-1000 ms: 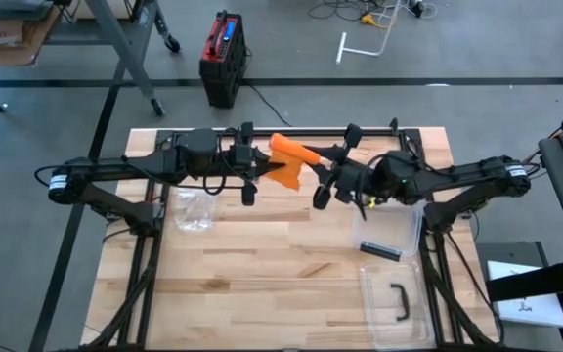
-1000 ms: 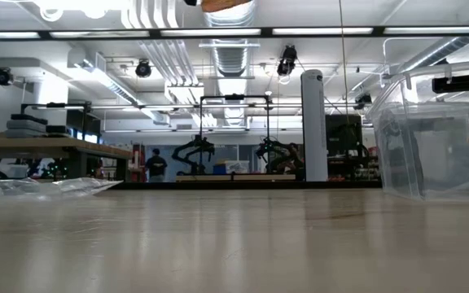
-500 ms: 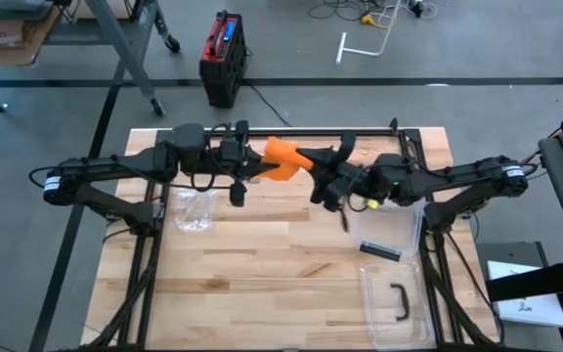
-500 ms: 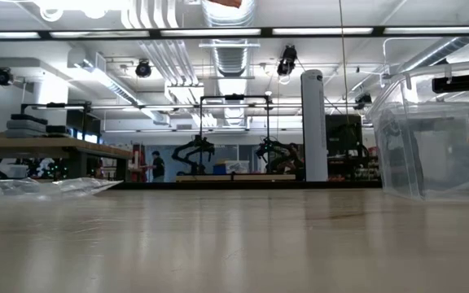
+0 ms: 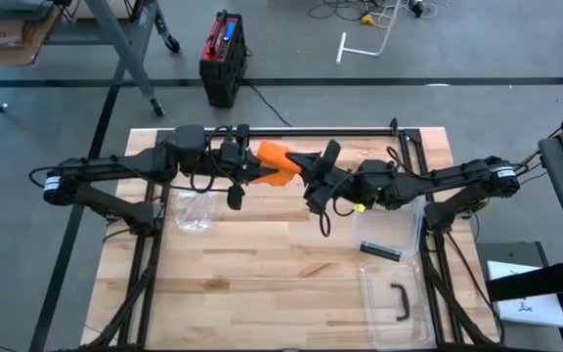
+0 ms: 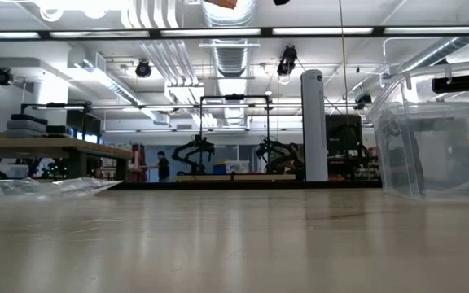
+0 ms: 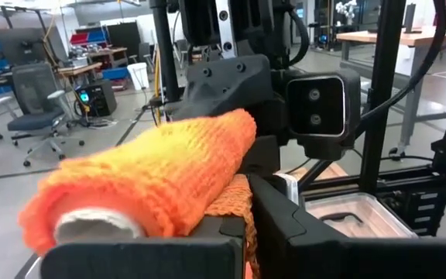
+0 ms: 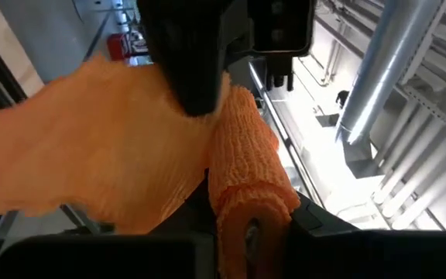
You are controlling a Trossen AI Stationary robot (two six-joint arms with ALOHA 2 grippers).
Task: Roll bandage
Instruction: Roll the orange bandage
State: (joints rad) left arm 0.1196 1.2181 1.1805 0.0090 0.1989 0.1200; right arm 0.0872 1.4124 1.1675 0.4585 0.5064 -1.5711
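Holding an orange bandage roll (image 5: 274,161) between both grippers, raised above the far middle of the wooden table (image 5: 262,274).

From the left, the left gripper (image 5: 254,173) is clamped shut on the bandage's loose flap; from the right, the right gripper (image 5: 306,168) pinches the roll with its fingers nearly closed around it. A loose flap of bandage hangs beside the rolled part in the right wrist view. On the table lie a clear plastic bag (image 5: 192,209) at left and a clear plastic bin (image 5: 391,230) at right.

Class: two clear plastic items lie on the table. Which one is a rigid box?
The clear container under the right arm, a straight-walled bin; the crumpled plastic bag under the left arm is limp.
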